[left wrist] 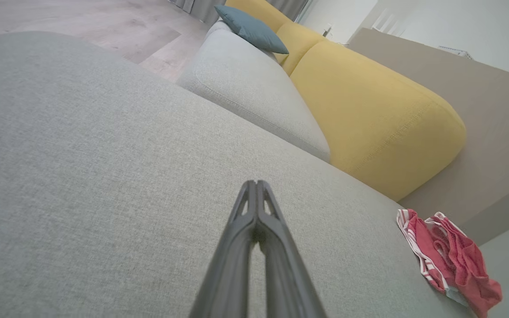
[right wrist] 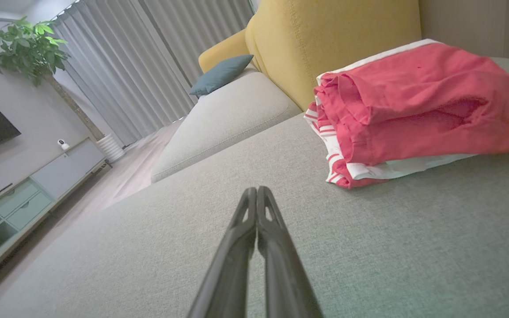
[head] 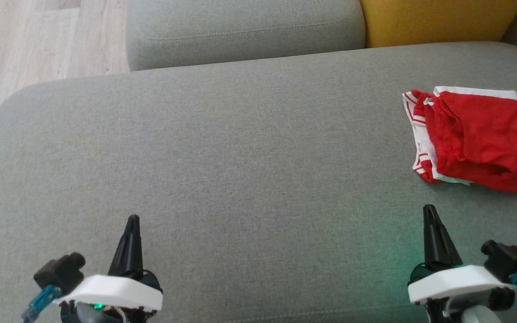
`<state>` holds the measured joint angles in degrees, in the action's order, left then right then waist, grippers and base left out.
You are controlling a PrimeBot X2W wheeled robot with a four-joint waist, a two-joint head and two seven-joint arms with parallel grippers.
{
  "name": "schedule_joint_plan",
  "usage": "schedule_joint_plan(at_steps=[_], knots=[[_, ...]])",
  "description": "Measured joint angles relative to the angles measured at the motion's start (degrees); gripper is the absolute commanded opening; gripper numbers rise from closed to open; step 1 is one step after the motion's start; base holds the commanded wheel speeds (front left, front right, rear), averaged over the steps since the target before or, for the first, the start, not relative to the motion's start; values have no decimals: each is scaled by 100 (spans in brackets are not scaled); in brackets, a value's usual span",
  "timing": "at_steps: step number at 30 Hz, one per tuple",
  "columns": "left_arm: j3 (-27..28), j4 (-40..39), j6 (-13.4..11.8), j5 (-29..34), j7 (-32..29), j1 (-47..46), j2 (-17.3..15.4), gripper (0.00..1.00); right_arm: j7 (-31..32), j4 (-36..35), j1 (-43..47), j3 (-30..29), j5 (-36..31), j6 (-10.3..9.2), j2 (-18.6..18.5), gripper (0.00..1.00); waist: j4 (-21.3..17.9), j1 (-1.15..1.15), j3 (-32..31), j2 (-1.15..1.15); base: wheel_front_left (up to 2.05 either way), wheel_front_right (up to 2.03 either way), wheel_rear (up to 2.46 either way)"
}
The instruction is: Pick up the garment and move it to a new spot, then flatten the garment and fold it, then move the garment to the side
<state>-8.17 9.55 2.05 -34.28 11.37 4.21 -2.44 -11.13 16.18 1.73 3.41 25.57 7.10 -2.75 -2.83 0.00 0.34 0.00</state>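
A wide grey fabric sofa seat (head: pixel 240 157) fills the scene, with a second grey seat cushion (head: pixel 245 27) and a yellow back cushion (head: pixel 438 20) beyond it and pale wooden floor (head: pixel 25 40) off to the left. The left gripper (head: pixel 133 220) hangs low over the grey fabric, its two dark fingers pressed together into a single point, nothing between them. The right gripper (head: pixel 429 211) stands the same way, fingers closed tip to tip and empty.

The red shorts (head: pixel 474 137), with a white waistband and red-and-white striped trim, lie folded in a loose stack on the seat. They sit just ahead of the right gripper's fingertips and a little to its right, near but not touching. From the left gripper they are well apart, far off to its right and forward.

In the right wrist view, a blue-grey pillow (right wrist: pixel 221 73) rests on the further seat beyond the fingertips, with grey curtains (right wrist: pixel 148 57), a potted plant (right wrist: pixel 29 48) and a low cabinet (right wrist: pixel 29 190) away to that gripper's left.
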Motion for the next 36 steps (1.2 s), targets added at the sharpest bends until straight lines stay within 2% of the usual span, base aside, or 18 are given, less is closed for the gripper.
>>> schedule_joint_plan(at_steps=[36], knots=[[350, 199, 154, -2189, -559, -257, -48, 0, 519, -4, -132, -254, 2518, 0, -30, 0, 104, 0, -6, 0, 0, 0, 0]])
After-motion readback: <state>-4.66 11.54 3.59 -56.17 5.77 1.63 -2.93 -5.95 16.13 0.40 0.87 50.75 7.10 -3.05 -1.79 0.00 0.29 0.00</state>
